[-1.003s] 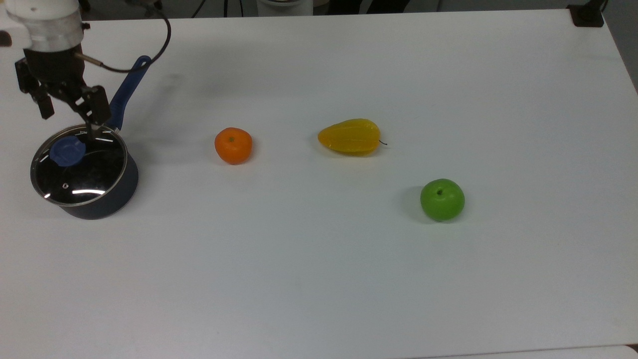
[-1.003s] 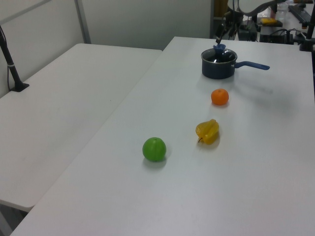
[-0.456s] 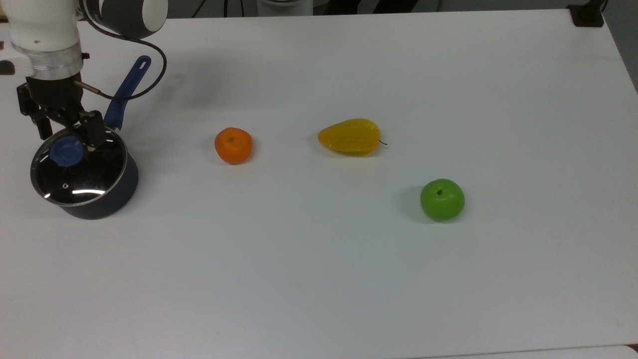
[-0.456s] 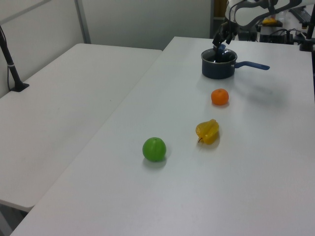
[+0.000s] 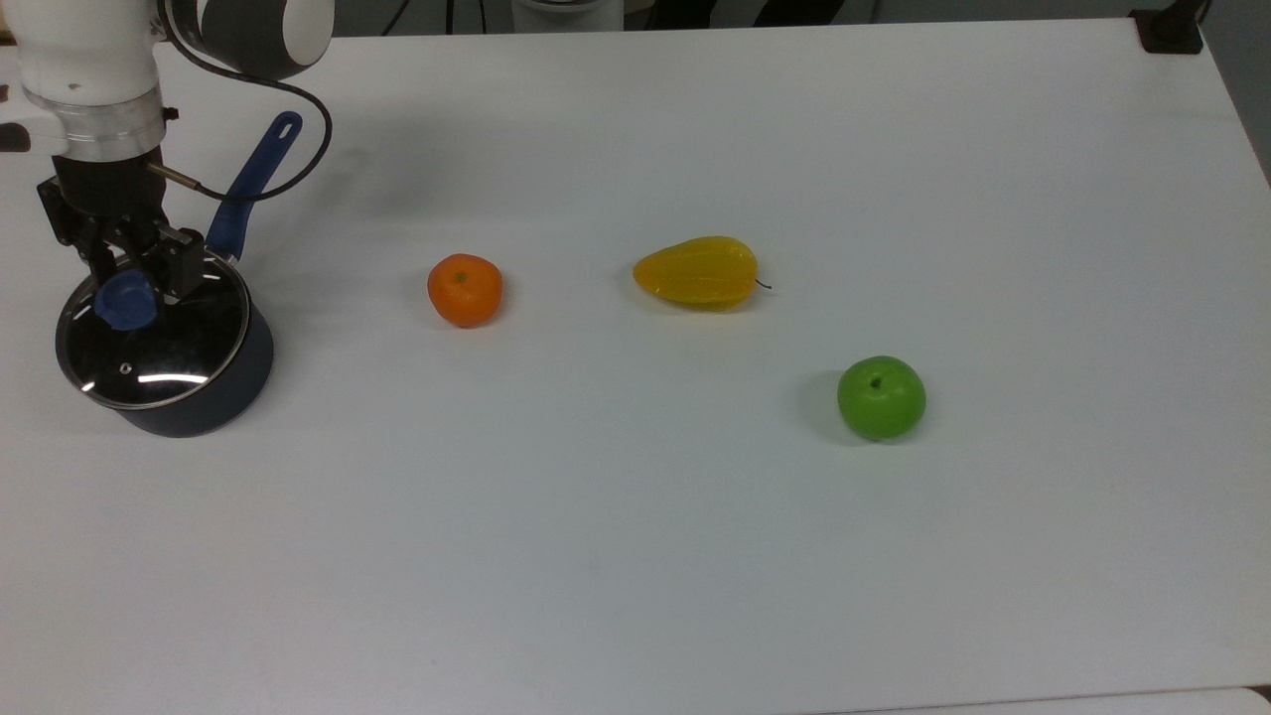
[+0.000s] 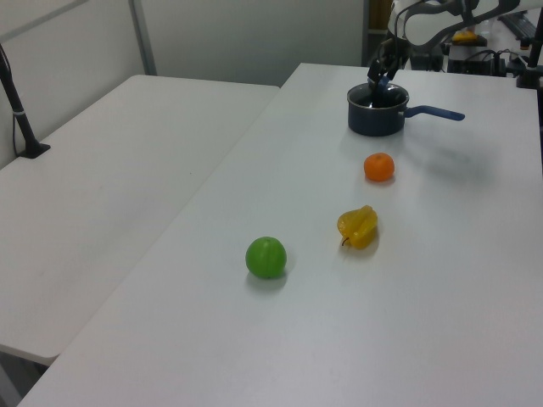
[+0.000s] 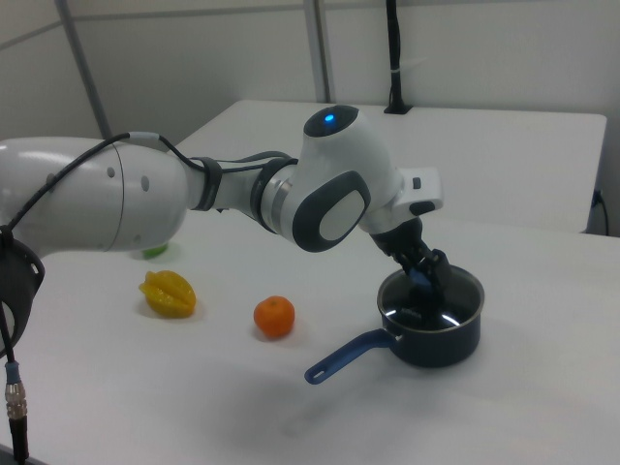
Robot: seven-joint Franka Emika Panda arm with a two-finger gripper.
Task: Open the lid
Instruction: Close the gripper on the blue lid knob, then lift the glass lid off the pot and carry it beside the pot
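The tool [image 5: 127, 278] reaches down, fingers closing around the lid [image 5: 164, 343] knob.

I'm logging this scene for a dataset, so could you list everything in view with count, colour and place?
Round clear glass lid with blue knob: one, sitting on the saucepan at the top view's left.
Dark blue saucepan with a blue handle: one, on the white table, handle pointing toward the top view's upper edge.
Orange mandarin: one, to the top view's right of the saucepan.
Yellow ridged star fruit: one, near the table's middle.
Green apple: one, furthest to the top view's right.
Second white table: one, at the left view's left.
Black two-finger gripper on a white arm: one, closing around the lid's knob.
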